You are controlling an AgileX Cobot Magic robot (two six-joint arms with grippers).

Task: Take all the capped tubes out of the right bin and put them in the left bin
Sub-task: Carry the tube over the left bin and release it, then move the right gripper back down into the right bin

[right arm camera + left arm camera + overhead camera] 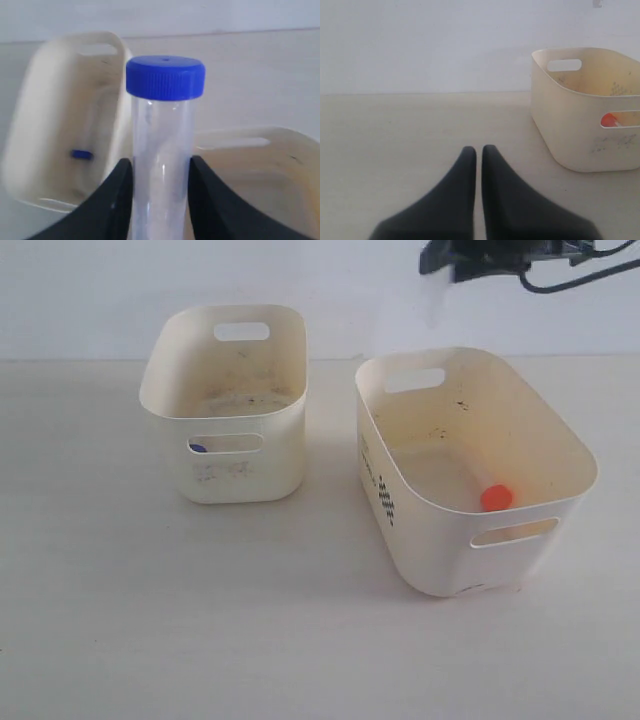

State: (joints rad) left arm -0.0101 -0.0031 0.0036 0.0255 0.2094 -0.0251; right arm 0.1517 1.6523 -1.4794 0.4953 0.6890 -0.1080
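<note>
My right gripper [160, 172] is shut on a clear tube with a blue cap [165, 77], held upright above both bins. In the right wrist view the smaller left bin [55, 115] holds another blue-capped tube [81, 154], whose cap also shows through the left bin's [225, 390] front slot [198, 448]. An orange-capped tube [495, 496] lies in the larger right bin [455, 505]. In the exterior view only a dark part of the right arm [490, 258] shows, at the top edge. My left gripper [479, 151] is shut and empty, low over the table. Beside it stands the right bin [570, 125], with an orange cap [608, 120] behind its slot.
Both bins stand on a pale table [200, 620] in front of a white wall [100, 290]. The right bin's wall carries black lettering and a checkered mark [385, 502]. A gap of bare table separates the two bins [330, 470].
</note>
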